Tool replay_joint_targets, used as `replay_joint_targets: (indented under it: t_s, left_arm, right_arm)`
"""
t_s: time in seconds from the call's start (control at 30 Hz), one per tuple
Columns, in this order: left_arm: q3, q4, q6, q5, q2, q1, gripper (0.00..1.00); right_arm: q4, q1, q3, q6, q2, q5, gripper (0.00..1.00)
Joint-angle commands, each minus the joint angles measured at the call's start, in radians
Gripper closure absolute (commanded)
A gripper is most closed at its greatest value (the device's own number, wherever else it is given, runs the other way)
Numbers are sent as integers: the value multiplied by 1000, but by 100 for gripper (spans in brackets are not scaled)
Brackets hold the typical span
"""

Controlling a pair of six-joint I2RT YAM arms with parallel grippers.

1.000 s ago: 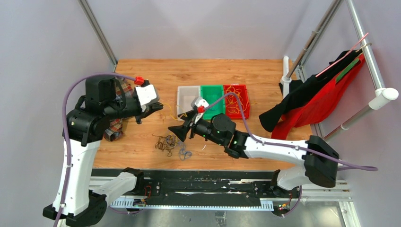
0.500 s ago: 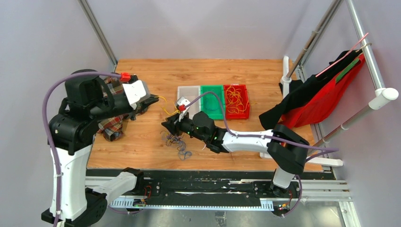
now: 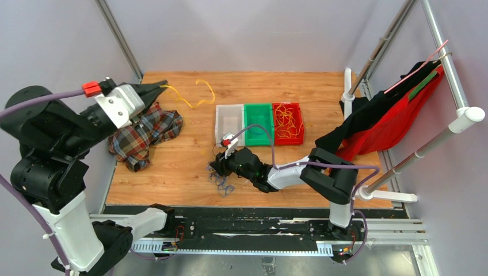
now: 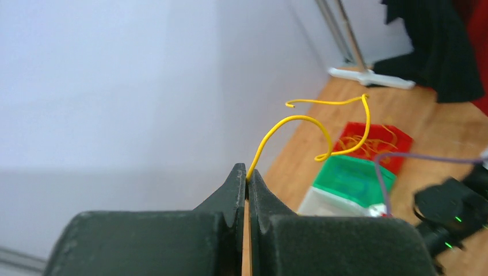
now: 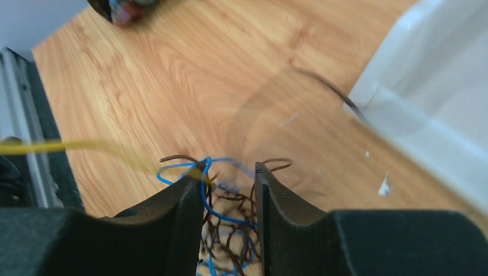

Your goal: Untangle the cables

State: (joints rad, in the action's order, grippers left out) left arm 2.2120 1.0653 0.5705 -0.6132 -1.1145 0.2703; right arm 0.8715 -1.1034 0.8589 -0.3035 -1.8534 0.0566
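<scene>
"Two grippers are busy. What has the left gripper [image 4: 247,178] got?"

"It is clamped tight on one end of a yellow cable [image 4: 313,122], raised above the far left part of the table [image 3: 172,167]. The rest of the cable curls free in the air."

"And the right gripper [image 5: 228,195]?"

"It is down at the table's near middle, fingers part-way apart, straddling the tangle [image 5: 227,230] of blue and brown cables. Strands run between the fingers, but whether they are pinched cannot be told."

"Where does the tangle lie?"

"On the wood, near the front of the white bin [image 3: 229,122] but apart from it. The green bin [image 3: 258,123] and the red bin [image 3: 288,141] stand in a row to the right of the white one. Loose yellow cables [image 3: 286,119] lie in the red one."

"Anything else?"

"A plaid cloth [image 3: 147,132] lies crumpled on the table, near the left gripper."
</scene>
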Motion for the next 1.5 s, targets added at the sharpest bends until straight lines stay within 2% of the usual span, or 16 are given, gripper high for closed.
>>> replay_joint_targets:
  t_s: [0.0,0.13,0.3,0.43,0.57,0.7,0.87,1.07,1.17,1.33,1.47]
  left_arm:
    - [7,-309,-66,189,16,-5,100]
    - [-80,-602,-74,333,55,-5,100]
    - [-51,-755,-70,423,35,-5,100]
    - [-79,-949,-90,535,35,-5,100]
    - [-35,-839,-99,447,20,-5,99]
    - [-109,-746,-106,338,59,-5,100]
    - [-193,-623,-114,216,106,-5,100]
    - [-288,-505,-152,58,152,-5,100]
    - [-320,-477,-199,20,154,-5,100]
    - [-346,-471,-277,-27,151,-5,99]
    - [-331,-472,-262,-18,146,-5,100]
  right_arm:
    - [26,7,-43,-37,-57,30,62]
    - [25,4,-60,-34,-70,42,59]
    - [24,2,-77,-33,-66,35,57]
    - [21,2,-84,-28,-61,29,57]
    - [17,0,-83,-28,-17,26,51]
    - [-56,0,-46,3,115,36,34]
    - [-198,-2,61,79,290,-30,32]
    - [-243,-30,158,209,445,-128,32]
    - [-261,-33,211,248,464,-156,32]
    - [-309,-32,284,303,453,-119,33]
    - [-337,-32,291,268,454,-150,34]
